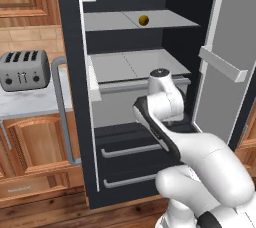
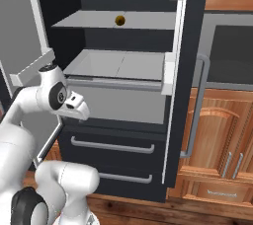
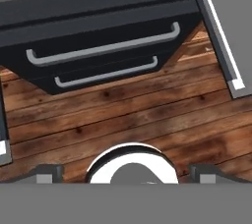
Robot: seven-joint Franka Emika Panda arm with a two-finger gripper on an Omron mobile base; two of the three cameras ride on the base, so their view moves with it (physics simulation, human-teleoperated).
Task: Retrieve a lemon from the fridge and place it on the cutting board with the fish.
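The fridge (image 1: pixel 70 72) is matte black, with pale grey-white shelves (image 1: pixel 135 20) and grey door linings inside; its two lower drawers (image 3: pixel 98 46) are black, each crossed by a light grey bar handle. The lemon (image 1: pixel 143 20) is a dull yellow-olive. The toaster (image 1: pixel 24 70) is silvery grey with dark slots and small dark knobs. It sits on a bench (image 1: pixel 30 104) of whitish marble with faint grey veining. The cabinets (image 2: pixel 217 145) are warm reddish-brown wood with visible grain. The floor (image 3: pixel 128 115) is darker brown planks, streaked and dotted with dark knots.
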